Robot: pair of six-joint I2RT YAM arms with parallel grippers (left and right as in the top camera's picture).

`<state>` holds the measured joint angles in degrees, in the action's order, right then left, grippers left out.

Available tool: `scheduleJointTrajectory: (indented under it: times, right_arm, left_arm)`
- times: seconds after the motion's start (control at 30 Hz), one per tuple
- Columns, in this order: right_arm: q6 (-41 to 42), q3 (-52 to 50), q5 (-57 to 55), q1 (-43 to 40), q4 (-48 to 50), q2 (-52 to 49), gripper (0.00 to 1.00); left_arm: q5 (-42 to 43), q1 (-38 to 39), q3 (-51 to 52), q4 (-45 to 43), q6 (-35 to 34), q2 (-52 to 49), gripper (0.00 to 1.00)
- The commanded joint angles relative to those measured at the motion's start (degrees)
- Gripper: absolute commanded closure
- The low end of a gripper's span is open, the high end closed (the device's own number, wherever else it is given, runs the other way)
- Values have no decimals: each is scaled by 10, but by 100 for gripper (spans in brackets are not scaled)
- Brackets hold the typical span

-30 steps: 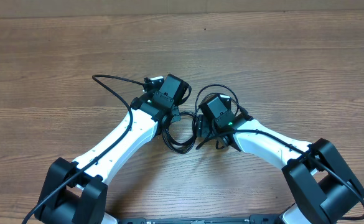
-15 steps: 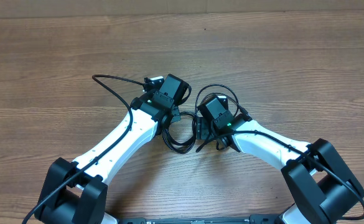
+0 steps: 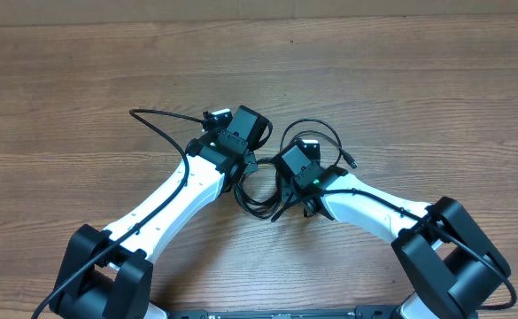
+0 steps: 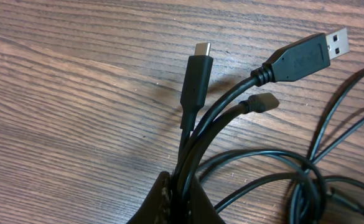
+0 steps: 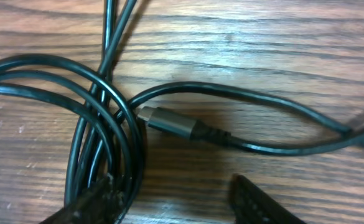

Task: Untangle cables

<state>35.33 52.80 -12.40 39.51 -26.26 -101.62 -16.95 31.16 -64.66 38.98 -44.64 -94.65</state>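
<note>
Several thin black cables lie tangled on the wooden table between my two grippers. In the left wrist view my left gripper is shut on a bundle of these cables. Three plug ends fan out past it: a USB-C plug, a USB-A plug and a small plug. In the right wrist view my right gripper is open. Its left finger rests against a looped bundle, and a grey metal plug lies just ahead. Overhead, the left gripper and right gripper are close together.
A cable loop arcs behind the right wrist, with a small plug to its right. The left arm's own thicker wire loops out to the left. Bare wooden table surrounds the tangle.
My right arm has moved only slightly, still close to the left gripper and the tangle. The loop behind it has shifted slightly. The left arm has barely moved.
</note>
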Motion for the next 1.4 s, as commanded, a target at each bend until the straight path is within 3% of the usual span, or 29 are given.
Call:
scheduleJointTrajectory:
  times: [0.0, 0.23, 0.3, 0.47, 0.7, 0.97, 1.23, 1.37]
  right_arm:
    - [70, -37, 21, 3, -47, -52, 53]
    - [113, -37, 21, 3, -97, -52, 60]
    - [107, -37, 22, 3, -96, -52, 59]
    - [63, -31, 43, 3, -66, -52, 39]
    - [51, 11, 99, 3, -83, -52, 35]
    - [51, 119, 69, 3, -219, -52, 30]
    - [51, 129, 69, 2, -210, -51, 29]
    - [59, 161, 57, -8, -257, -51, 29]
  left_arm:
    - [-10, 4, -2, -3, -8, -6, 95]
    - [-11, 4, -2, -3, -8, -6, 94]
    - [-11, 4, -2, -4, -8, -6, 94]
    - [-10, 4, -2, -11, -8, -6, 96]
    - [-10, 4, -2, -14, -1, -9, 95]
    - [-10, 4, -2, -23, 38, -54, 95]
    - [-8, 4, -2, -24, 44, -60, 96]
    - [-16, 4, -2, -24, 44, -60, 96]
